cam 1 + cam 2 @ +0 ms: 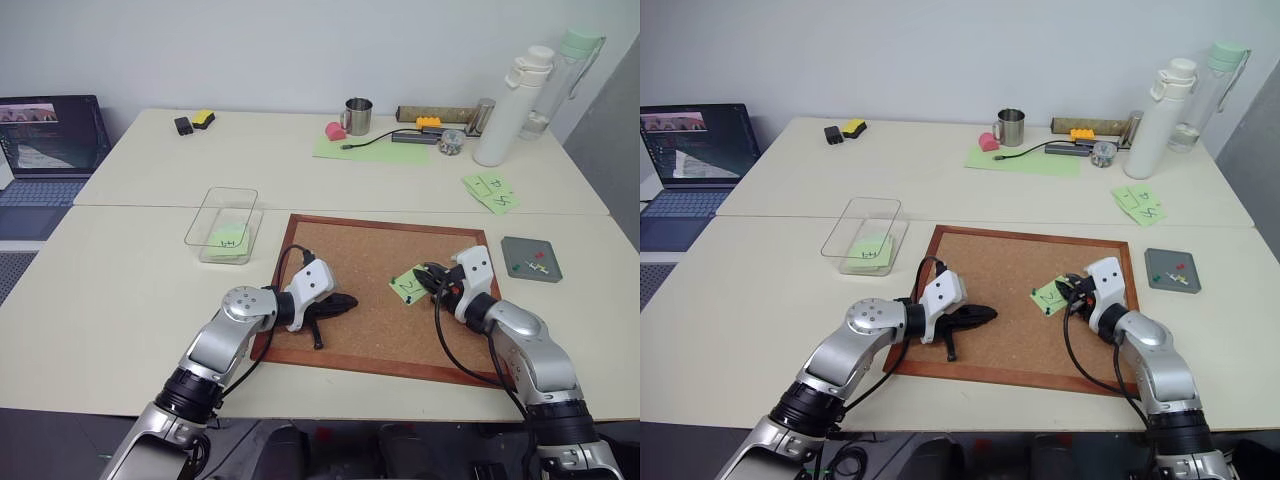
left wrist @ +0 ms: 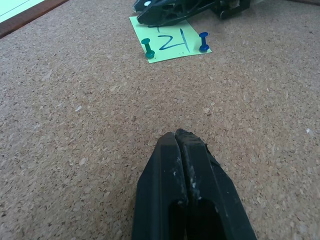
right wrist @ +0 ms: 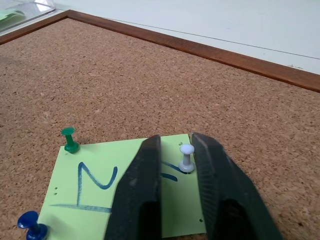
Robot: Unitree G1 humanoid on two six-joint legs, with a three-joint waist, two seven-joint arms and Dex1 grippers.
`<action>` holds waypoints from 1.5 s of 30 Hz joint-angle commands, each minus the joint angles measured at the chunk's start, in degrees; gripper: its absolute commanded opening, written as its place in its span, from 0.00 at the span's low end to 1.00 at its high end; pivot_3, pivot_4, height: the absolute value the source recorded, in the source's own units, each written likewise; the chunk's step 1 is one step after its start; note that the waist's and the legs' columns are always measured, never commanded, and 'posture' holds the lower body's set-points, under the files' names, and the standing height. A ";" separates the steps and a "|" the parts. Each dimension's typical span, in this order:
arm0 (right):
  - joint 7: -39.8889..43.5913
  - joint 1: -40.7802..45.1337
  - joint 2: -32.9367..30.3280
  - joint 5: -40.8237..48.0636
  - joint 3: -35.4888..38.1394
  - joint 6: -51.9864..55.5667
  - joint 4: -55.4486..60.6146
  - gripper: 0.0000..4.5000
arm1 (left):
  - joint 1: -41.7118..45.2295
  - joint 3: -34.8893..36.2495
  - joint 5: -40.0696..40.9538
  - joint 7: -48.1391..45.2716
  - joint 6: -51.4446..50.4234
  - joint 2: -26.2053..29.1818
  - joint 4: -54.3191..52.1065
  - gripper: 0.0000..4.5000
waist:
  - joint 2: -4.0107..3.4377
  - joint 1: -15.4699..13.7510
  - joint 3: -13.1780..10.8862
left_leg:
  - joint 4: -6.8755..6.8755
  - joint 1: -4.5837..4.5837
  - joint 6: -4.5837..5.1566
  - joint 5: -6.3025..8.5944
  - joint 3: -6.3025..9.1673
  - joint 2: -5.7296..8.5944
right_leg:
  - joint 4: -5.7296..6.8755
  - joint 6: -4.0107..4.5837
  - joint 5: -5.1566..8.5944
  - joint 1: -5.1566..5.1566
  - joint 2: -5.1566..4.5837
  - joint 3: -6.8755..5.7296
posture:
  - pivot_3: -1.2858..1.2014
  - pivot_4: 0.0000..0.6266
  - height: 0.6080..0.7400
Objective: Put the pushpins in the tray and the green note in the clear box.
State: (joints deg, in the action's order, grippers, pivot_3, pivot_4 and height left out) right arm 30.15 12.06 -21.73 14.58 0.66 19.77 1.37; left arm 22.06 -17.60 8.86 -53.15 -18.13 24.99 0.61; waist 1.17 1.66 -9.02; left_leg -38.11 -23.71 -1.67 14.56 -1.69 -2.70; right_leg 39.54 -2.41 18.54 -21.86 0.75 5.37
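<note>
On the cork board point(image 1: 380, 260), a little right of its middle, green note point(image 3: 107, 187) lies flat, pinned by three pushpins: green pin point(image 3: 69, 140), blue pin point(image 3: 31, 224), white pin point(image 3: 186, 157).

Right gripper point(image 3: 176, 150) straddles the white pin, fingers close on either side of its head; a sliver of gap shows, so contact uncertain — closing in, not clearly clamped.

Left gripper point(image 2: 181, 145) pressed together, empty, hovering over bare cork well left of the note.

Tray point(image 1: 531, 258) sits on the bench just right of the board, a few pins already in it. Clear box point(image 1: 224, 224) off the board's upper left corner, with another green slip inside.

Handling, as judged: pins tiny, rigid, smooth-headed, likely to slip or pop free; grip the waisted head squarely and pull straight along the shaft. Note is thin, limp paper, tears easily if lifted while pinned; take it by a free edge once all three are out.
</note>
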 commanded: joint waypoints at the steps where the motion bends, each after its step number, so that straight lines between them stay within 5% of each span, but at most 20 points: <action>1: 0.36 -0.08 -0.26 0.27 0.89 -0.74 1.48 0.02 | 0.29 1.13 0.37 -0.01 0.39 0.20 -1.53 0.00 | 0.00 0.00 0.00 | 0.00 0.00 0.00 0.00 0.00 0.00 | 0.00 0.00 0.00 0.00 0.00 0.00 | 0.52 0.24 1.00; 45: -0.80 -2.73 -2.75 6.91 5.61 7.48 19.37 0.00 | -0.49 -1.68 -3.53 0.20 -1.14 1.34 -0.15 0.00 | -0.01 -0.02 0.00 | -0.02 -0.01 0.00 0.00 0.00 0.01 | 0.03 0.00 0.00 0.00 -0.01 0.00 | 0.52 0.24 1.00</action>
State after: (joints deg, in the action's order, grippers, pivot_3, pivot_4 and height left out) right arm 29.74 8.33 -23.55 20.94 5.10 27.68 17.36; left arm 21.65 -18.69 7.25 -53.57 -18.66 25.44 -1.05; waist 1.17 1.64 -9.02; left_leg -38.13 -23.72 -1.67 14.55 -1.69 -2.68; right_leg 39.57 -2.41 18.54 -21.86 0.74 5.38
